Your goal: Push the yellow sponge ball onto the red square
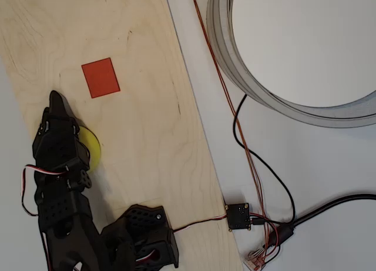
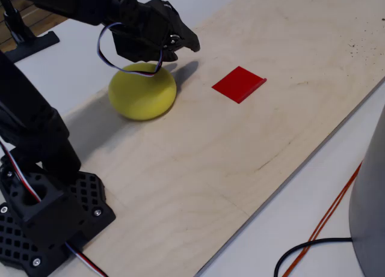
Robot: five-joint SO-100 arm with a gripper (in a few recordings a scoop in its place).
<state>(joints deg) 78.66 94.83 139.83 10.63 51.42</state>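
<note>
Overhead, gripper: black, lying over the ball's left side, tip pointing up the picture, left of the patch; whether the jaws are spread or pressed together cannot be told.
Overhead, yellow sponge ball: right part showing beside the arm, on the wooden board, near the red square but not touching it.
Fixed view, gripper: above the ball, pointing to the right, likely placed to shove the ball that way.
Fixed view, ball: short of the square, bare board between them.
</note>
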